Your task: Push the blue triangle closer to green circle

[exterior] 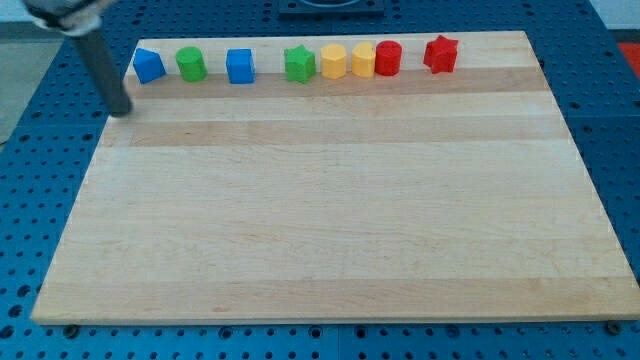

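Note:
The blue triangle point(148, 66) sits at the view's top left of the wooden board, just left of the green circle point(192, 64), with a small gap between them. My tip point(122, 110) is at the board's left edge, below and to the left of the blue triangle, not touching it. The rod slants up toward the view's top left corner.
Along the top edge, right of the green circle, stand a blue cube point(240, 66), a green star point(299, 64), two yellow blocks point(333, 61) point(363, 60), a red cylinder point(388, 58) and a red star point(440, 54). The wooden board point(330, 200) lies on a blue perforated table.

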`<action>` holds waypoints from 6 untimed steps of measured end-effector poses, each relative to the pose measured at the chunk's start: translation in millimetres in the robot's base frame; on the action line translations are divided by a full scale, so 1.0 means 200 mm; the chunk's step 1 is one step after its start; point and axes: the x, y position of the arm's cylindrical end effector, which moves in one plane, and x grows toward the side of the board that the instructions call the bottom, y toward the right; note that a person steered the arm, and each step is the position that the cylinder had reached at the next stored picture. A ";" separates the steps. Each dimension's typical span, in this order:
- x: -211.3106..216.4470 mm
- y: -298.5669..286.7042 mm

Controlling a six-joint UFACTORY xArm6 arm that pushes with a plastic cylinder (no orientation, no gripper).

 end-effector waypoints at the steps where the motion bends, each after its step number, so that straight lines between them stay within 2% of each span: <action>1: -0.01 -0.01; 2: -0.03 -0.01; 4: -0.34 0.03; 6: -0.48 0.10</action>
